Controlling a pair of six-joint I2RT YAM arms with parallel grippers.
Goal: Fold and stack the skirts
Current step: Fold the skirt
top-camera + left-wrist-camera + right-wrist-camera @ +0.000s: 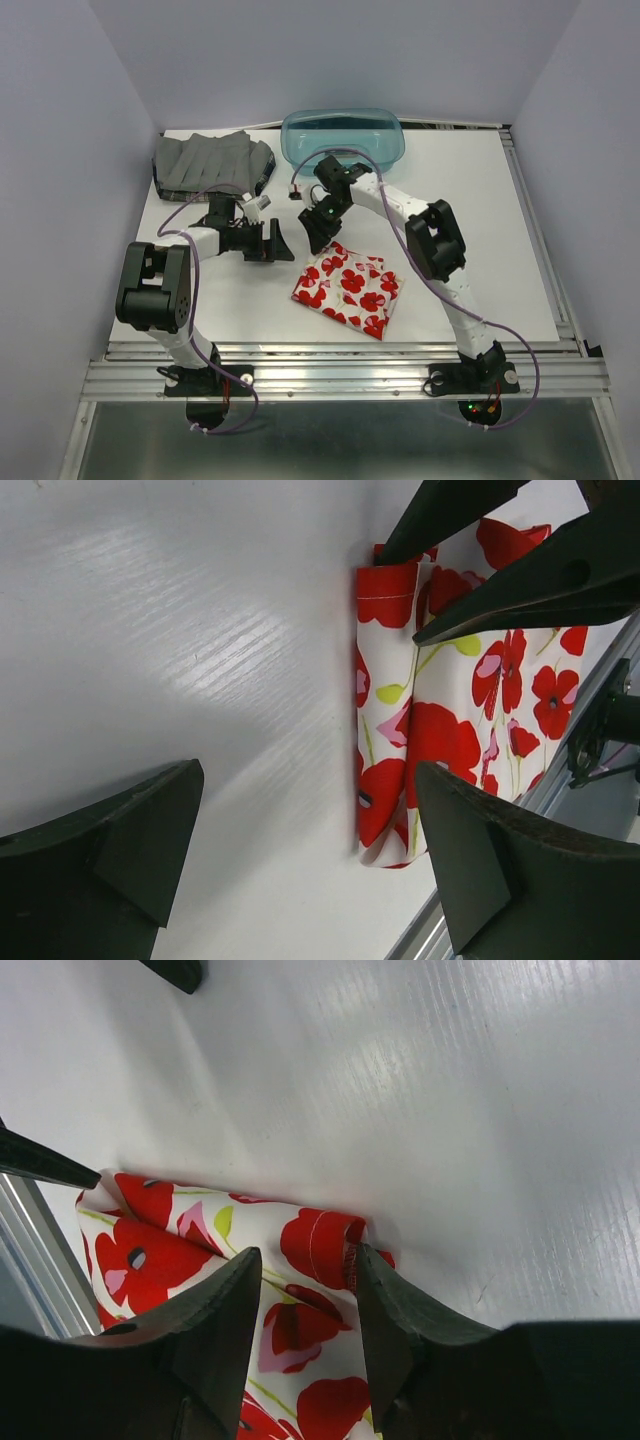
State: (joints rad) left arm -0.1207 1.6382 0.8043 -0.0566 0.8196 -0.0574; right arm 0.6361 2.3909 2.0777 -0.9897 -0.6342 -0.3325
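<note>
Spread to its full width and holding nothing, our left pincer (278, 243) hovers low over the white table (470, 220). Its jaws are turned toward the poppy-print skirt (350, 292) lying just to its right, close enough, we judge, to help with a fold without crowding the cloth.

Beyond that pincer and a little to its left sits the grey pleated skirt (205, 160), laid flat near the table's far corner. The dark plaid skirt (264, 168) shows at its right edge, seemingly underneath. The pair look to us like the start of the stack, set well apart from the working patch.

To the left pincer's right, our right pincer (318, 230) comes down on the far corner of the poppy-print skirt. Its jaws stand half parted, one on each side of the red hem where the cloth is doubled over. Whether they press that hem or merely straddle it, we cannot tell. The rest of the skirt spreads nearer than this pincer as a tidy folded packet — a hold at the corner suggests one more fold, or a lift toward the stack.

Behind the right pincer the teal basket (300, 150) stands at the table's back edge — out of the way.
</note>
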